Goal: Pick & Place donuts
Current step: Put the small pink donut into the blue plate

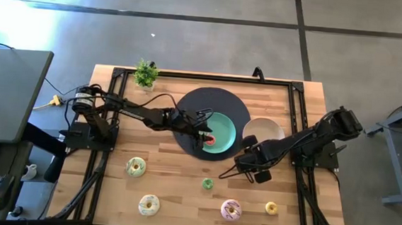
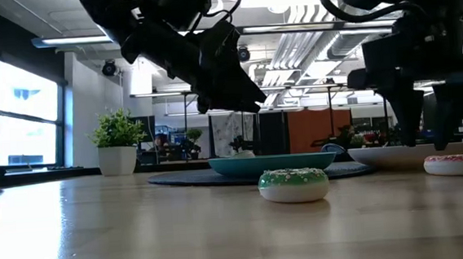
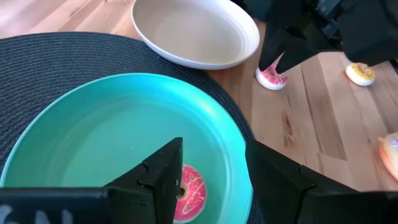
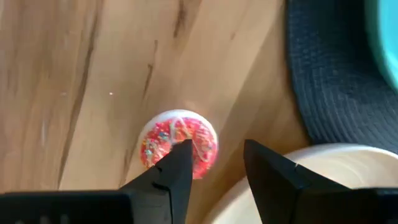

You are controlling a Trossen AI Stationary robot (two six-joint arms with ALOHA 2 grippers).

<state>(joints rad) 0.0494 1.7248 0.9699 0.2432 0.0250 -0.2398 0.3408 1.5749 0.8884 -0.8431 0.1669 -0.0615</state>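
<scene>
A small pink sprinkled donut (image 4: 179,148) lies flat on the wooden table (image 1: 181,189), just beside the rim of the tan bowl (image 4: 298,180). It sits directly under the right gripper (image 4: 214,163), whose fingers are spread and empty, one over the icing. The left gripper (image 3: 211,171), also parted and holding nothing, hangs over another pink donut (image 3: 188,193) in the teal plate (image 3: 93,124), so the right arm looks better placed for the table donut.

Both arms are dark, near-black, built of jointed segments with loose black cables looping alongside. Left gripper (image 3: 211,186) and right gripper (image 4: 214,168): two flat, angular matte-black fingers each. A yellow connector shows at the left arm's base.
</scene>
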